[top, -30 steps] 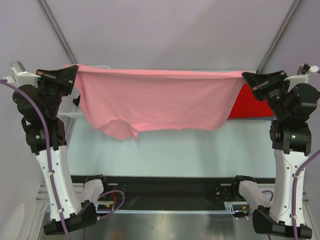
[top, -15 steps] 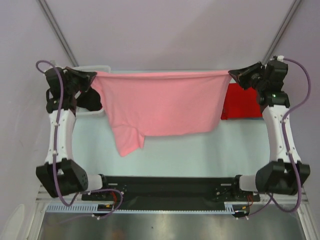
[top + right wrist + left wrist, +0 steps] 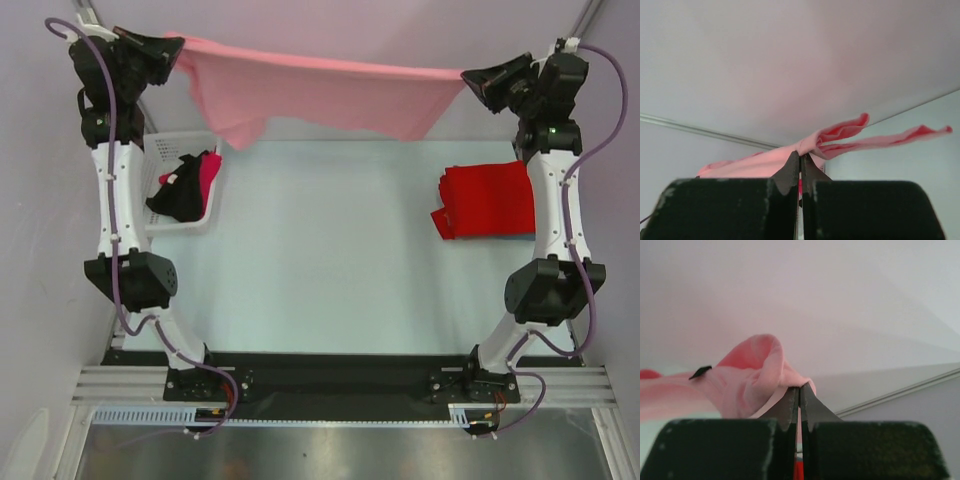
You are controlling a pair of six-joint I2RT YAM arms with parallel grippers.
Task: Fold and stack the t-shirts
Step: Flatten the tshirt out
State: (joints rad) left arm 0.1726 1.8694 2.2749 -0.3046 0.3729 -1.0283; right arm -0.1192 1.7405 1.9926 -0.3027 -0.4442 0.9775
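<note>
Left tool & right tool are both up high over the far edge of the table, each w/ jaws pressed together on a pinch of the pink t-shirt. Shirt hangs stretched btwn them, clear of the table. Upper edge is near-taut, w/ one part drooping lower on the left side. Red t-shirts lie folded on the table's right, beside the right arm. White basket at left holds more cloth, dark & magenta.

Risks, as I judge them:
- **Slip:** grips look thin. Wrist views show only a small bunched fold in each tool, so extra pull apart could slip a corner out & drop the shirt in a heap.
- **Skew:** lowering unevenly prob. lands it skewed or creased, esp. if the drooping left part touches down first & tucks under.
- **Red pile:** bringing the shirt down close to the right could drag over the red pile & mess it.
- **Basket:** the left part could snag the basket rim.
</note>
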